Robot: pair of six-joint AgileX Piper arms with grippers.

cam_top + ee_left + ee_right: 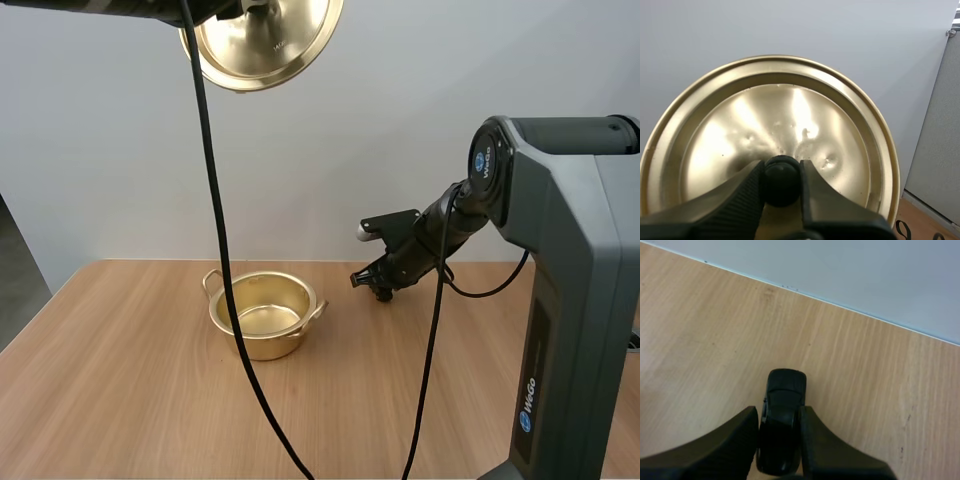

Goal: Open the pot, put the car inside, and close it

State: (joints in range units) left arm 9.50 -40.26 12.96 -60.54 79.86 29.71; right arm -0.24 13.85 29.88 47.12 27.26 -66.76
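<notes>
A gold pot (262, 313) stands open on the wooden table, nothing visible inside. Its gold lid (266, 38) hangs high above the table, tilted, top toward the camera. My left gripper (781, 187) is shut on the lid's black knob (781, 178), the lid (770, 130) spreading out behind it. My right gripper (372, 284) hovers just right of the pot, a little above the table. In the right wrist view the right gripper (780, 437) is shut on a small black toy car (783, 415), its nose sticking out past the fingertips over bare wood.
The table (130, 400) has free room in front of the pot and on both sides. A pale wall (400, 120) rises close behind the table's back edge. My right arm's large grey base (570, 330) stands at the right.
</notes>
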